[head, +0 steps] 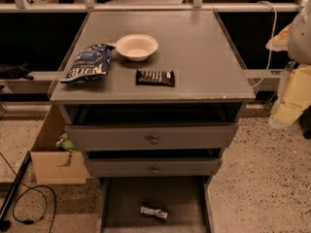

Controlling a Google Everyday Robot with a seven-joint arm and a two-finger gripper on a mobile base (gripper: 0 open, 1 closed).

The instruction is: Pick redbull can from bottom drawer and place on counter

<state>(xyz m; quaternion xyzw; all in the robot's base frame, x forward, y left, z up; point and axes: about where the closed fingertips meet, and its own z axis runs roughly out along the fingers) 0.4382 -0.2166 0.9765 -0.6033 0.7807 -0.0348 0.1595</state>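
Observation:
The redbull can (154,211) lies on its side on the dark floor of the open bottom drawer (121,198), near its front middle. The counter (204,47) is the large grey top above the drawers. My gripper is in view at the right edge. Nothing touches the can.
On the counter are a white bowl (136,46), a blue chip bag (87,63) and a dark candy bar (155,77). Two upper drawers with round knobs (153,140) stand partly pulled out above the bottom drawer. A cardboard box (54,154) and cables (29,203) are on the floor at left. Pale bulky shapes (296,81) fill the right edge.

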